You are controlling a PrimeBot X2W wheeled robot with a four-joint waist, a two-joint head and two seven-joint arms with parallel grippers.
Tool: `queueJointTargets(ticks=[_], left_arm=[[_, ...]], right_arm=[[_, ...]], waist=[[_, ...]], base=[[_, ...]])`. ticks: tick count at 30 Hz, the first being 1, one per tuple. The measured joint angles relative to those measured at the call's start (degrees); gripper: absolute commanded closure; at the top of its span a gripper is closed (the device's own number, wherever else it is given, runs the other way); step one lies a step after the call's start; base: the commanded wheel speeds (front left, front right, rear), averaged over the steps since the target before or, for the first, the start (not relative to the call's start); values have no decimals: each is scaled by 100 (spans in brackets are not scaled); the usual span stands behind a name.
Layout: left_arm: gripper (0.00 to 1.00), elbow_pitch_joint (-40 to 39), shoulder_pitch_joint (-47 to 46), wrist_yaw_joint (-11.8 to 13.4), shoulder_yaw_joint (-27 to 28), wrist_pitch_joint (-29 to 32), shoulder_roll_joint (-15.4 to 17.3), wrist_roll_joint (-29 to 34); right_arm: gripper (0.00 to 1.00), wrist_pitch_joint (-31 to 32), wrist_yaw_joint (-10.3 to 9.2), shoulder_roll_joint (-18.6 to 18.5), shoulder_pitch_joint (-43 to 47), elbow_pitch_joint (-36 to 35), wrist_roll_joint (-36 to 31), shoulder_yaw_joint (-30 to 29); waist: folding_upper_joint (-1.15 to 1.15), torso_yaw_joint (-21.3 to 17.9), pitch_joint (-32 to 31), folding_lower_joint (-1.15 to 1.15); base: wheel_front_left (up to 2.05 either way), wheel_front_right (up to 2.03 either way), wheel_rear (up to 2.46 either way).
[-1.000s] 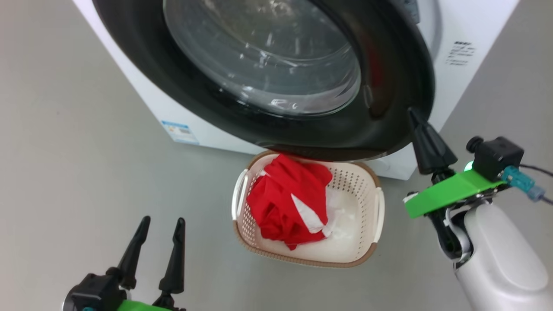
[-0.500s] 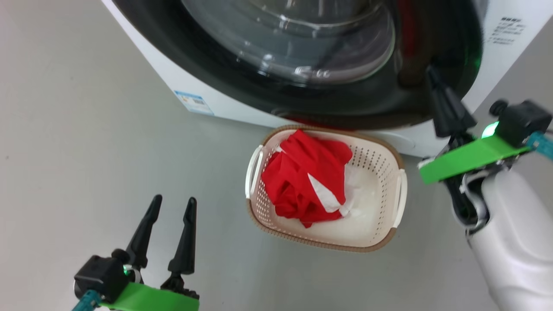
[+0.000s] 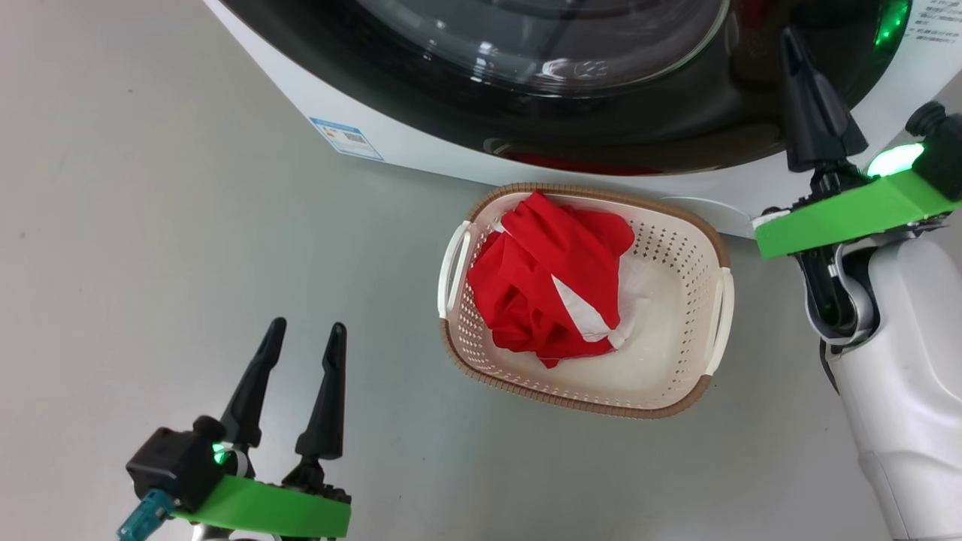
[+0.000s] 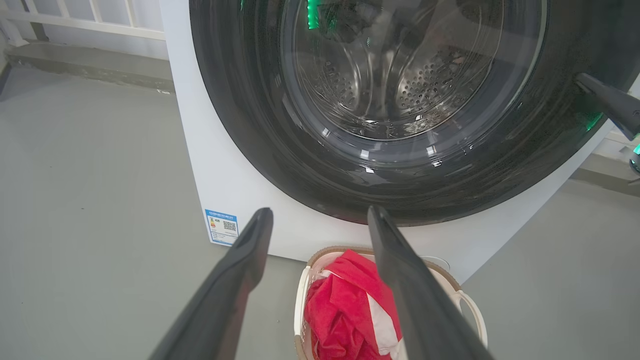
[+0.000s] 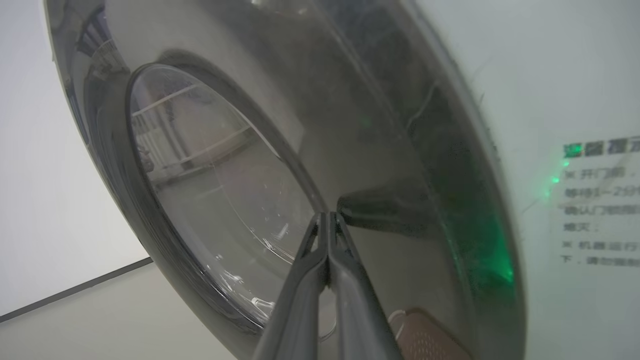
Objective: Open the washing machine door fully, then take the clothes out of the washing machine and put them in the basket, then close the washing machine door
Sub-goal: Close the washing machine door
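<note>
1. The washing machine (image 3: 421, 154) stands at the far side of the grey floor (image 3: 150, 225), with a blue sticker (image 3: 346, 138) low on its white front.
2. The washing machine door (image 3: 616, 128) lies close against that front. The left wrist view shows the perforated steel drum (image 4: 425, 85) through the door's glass. Whether the door is latched cannot be told.
3. The right gripper (image 3: 788, 37) has its fingers pressed together with nothing between them. Its tips are at the right part of the door's glossy black rim, meeting their own reflection.
4. The left gripper (image 3: 307, 327) hovers at the near left, fingers spread wide and empty, pointing toward the machine, well apart from the basket (image 3: 579, 402).
5. The basket stands on the floor just in front of the machine, below the door.
6. The clothes (image 3: 549, 285) lie bunched in the basket's left half, red with a white patch.
</note>
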Motion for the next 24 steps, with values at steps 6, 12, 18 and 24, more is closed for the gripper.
queueJointTargets(ticks=[6,12,18,24], left_arm=[[0,32,-82,0,7,0,-1,-16],[0,81,-80,0,76,0,-2,31],[0,60,-41,0,205,0,-3,279],[0,86,121,0,229,0,-2,524]], right_arm=[[100,0,-3,16,-17,-5,0,41],[84,-2,-53,-65,274,-5,-1,211],[0,-2,-53,-55,989,-26,-3,238],[0,-1,-53,-62,1745,-148,-43,167]], waist=[[0,-23,-51,0],[0,-98,-239,0],[0,-205,-485,0],[0,-328,-769,0]], base=[[0,0,0],[0,0,0],[0,0,0],[0,0,0]])
